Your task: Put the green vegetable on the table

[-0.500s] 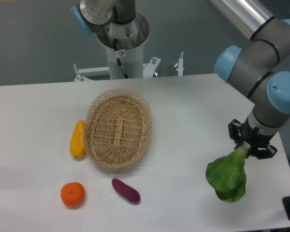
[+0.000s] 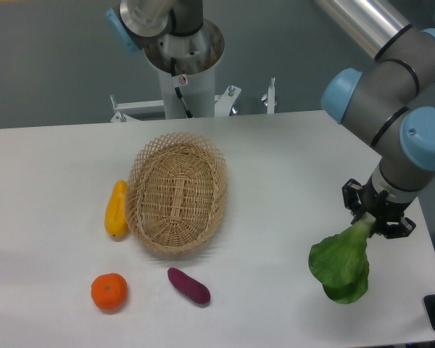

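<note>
One white worktop (image 2: pixel 275 159) carries everything; at its centre lies an oval wicker basket (image 2: pixel 177 193). Toward four o'clock, near the right edge, the green vegetable (image 2: pixel 341 265) hangs leaf-down, its pale stalk clamped in the end effector (image 2: pixel 375 215). At the basket's nine o'clock a yellow piece (image 2: pixel 117 209) touches its rim; at seven o'clock sits an orange (image 2: pixel 109 291), at six a purple sweet potato (image 2: pixel 188 286)
</note>
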Controlling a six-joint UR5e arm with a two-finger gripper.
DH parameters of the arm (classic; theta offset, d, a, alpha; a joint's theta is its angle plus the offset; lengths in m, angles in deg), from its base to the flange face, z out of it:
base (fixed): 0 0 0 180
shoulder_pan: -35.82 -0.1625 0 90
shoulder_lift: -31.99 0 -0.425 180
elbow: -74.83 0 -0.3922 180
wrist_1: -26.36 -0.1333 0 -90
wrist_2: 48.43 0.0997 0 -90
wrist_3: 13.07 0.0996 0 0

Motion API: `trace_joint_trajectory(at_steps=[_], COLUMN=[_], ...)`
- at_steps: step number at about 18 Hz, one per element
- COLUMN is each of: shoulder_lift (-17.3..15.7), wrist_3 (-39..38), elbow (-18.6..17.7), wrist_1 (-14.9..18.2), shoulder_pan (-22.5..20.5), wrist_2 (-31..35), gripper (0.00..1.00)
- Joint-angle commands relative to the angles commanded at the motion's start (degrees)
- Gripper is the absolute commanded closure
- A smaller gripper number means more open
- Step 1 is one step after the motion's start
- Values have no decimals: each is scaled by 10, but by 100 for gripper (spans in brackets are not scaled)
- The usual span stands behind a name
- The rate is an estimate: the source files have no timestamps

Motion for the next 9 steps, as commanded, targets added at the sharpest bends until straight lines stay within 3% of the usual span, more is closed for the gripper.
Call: trace_joint_trajectory(at_steps=[9], shoulder_lift=[-5], wrist_3=[-53], elbow=[-6], wrist_1=[14], shoulder_pan=[31], wrist_2=[-1], gripper=[100])
